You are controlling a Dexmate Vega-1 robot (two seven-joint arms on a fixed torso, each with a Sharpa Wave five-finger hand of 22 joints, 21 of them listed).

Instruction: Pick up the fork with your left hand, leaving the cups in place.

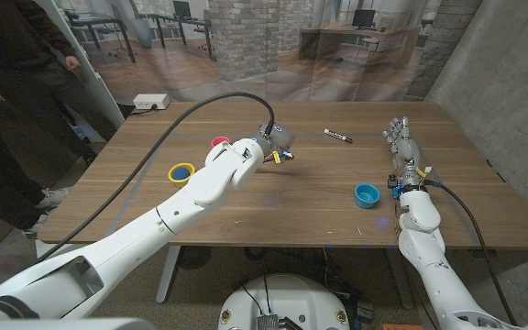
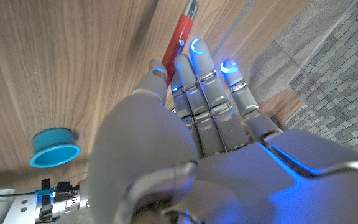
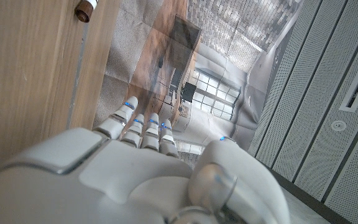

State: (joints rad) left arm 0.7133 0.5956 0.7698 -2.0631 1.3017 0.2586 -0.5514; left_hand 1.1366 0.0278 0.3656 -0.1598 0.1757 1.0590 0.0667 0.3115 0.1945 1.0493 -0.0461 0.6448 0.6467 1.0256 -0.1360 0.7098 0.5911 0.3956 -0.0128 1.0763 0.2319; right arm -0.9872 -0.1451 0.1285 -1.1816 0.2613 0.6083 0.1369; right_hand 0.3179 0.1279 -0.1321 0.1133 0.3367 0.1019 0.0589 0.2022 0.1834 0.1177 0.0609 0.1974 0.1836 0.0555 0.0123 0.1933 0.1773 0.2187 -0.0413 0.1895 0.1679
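The fork has a red handle and a metal end. It runs between the thumb and the fingers of my left hand, which pinches the handle over the table's middle. In the head view the hand hides the fork. A yellow cup and a pink cup stand to the left of that hand. A blue cup stands to its right, nearer the front. My right hand stays at the table's right side with its fingers stretched out, holding nothing.
A dark marker lies at the back, between the two hands. A white box sits at the table's far left corner. A person in dark clothes stands left of the table.
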